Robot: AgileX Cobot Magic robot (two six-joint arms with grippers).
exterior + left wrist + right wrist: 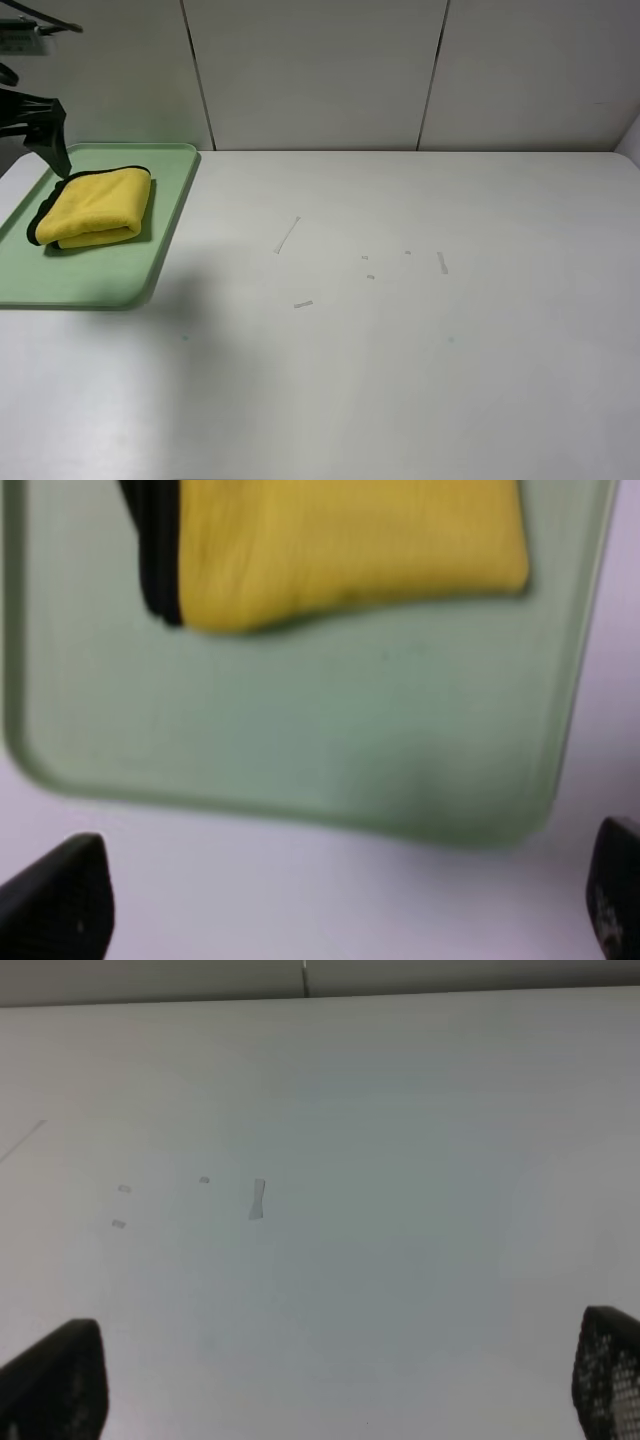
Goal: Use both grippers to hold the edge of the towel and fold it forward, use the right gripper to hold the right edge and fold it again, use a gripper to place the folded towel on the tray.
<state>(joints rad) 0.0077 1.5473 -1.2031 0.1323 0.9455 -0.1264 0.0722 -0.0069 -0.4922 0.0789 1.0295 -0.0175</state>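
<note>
You had the folded towel [95, 206] lying on the tray [170, 240]; both grippers, left gripper [340, 905] and right gripper [330, 1380], were spread and empty, so nothing seemed left.

Your tray [170, 230] runs off the high view's left edge, and the left gripper [45, 130] is mostly cropped there too. Wrist view's blurred: towel [340, 550] cut off, only fingertips [60, 900] poking in.
</note>
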